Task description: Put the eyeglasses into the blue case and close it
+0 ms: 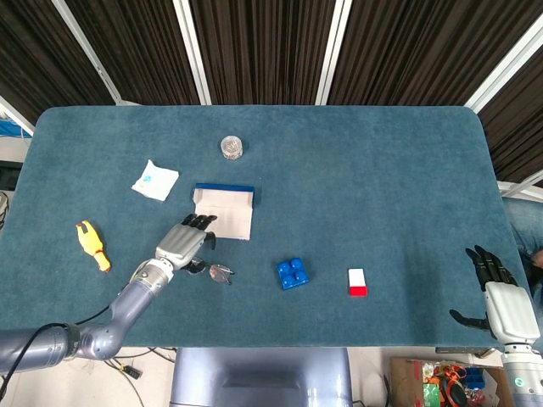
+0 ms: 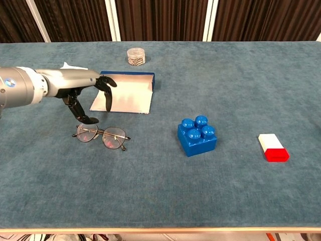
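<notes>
Chest view: one eyeglasses (image 2: 102, 136); one open blue case (image 2: 124, 92); left hand (image 2: 85, 90) above, fingers (image 2: 107, 95) spread, empty.

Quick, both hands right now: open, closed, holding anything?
Left hand: open, fingers spread above the eyeglasses, holding nothing.
Right hand: open, empty, at the table's near right edge.
</notes>
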`<state>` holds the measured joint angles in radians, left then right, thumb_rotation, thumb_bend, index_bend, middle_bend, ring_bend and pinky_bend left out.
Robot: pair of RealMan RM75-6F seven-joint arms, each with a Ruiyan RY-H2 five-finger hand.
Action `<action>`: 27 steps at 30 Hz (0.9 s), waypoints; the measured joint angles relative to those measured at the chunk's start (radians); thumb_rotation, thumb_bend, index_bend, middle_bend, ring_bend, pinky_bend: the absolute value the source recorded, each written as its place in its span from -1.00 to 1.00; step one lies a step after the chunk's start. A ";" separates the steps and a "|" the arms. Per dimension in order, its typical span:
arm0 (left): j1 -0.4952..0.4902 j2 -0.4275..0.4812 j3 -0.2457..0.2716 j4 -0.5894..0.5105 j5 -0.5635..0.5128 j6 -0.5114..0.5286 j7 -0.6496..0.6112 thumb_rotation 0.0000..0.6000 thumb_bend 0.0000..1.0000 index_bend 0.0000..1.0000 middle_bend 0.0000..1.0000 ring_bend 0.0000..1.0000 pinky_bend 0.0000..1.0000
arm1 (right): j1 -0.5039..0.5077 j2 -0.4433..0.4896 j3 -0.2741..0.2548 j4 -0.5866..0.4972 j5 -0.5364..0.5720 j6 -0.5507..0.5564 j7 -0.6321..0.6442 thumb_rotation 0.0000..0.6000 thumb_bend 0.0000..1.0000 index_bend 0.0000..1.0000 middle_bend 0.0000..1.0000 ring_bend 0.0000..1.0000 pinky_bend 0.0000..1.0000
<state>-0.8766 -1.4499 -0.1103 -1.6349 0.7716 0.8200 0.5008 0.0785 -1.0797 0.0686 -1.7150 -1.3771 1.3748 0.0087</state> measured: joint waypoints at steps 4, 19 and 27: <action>-0.017 -0.019 0.017 0.008 -0.018 0.007 0.016 1.00 -0.40 -0.07 -0.92 -1.00 -1.00 | 0.001 0.001 0.001 -0.001 0.003 -0.002 0.003 1.00 -0.98 -1.00 -1.00 -1.00 -0.65; -0.048 -0.057 0.053 0.030 -0.046 0.019 0.051 1.00 -0.39 0.00 -0.92 -1.00 -1.00 | 0.002 0.002 0.002 -0.003 0.009 -0.007 0.007 1.00 -0.98 -1.00 -1.00 -1.00 -0.65; -0.061 -0.062 0.063 0.035 -0.068 0.025 0.069 1.00 -0.39 0.03 -0.92 -1.00 -1.00 | 0.004 0.005 0.003 -0.004 0.010 -0.010 0.011 1.00 -0.98 -1.00 -1.00 -1.00 -0.65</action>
<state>-0.9378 -1.5120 -0.0474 -1.5998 0.7037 0.8448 0.5698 0.0822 -1.0750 0.0714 -1.7185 -1.3671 1.3648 0.0201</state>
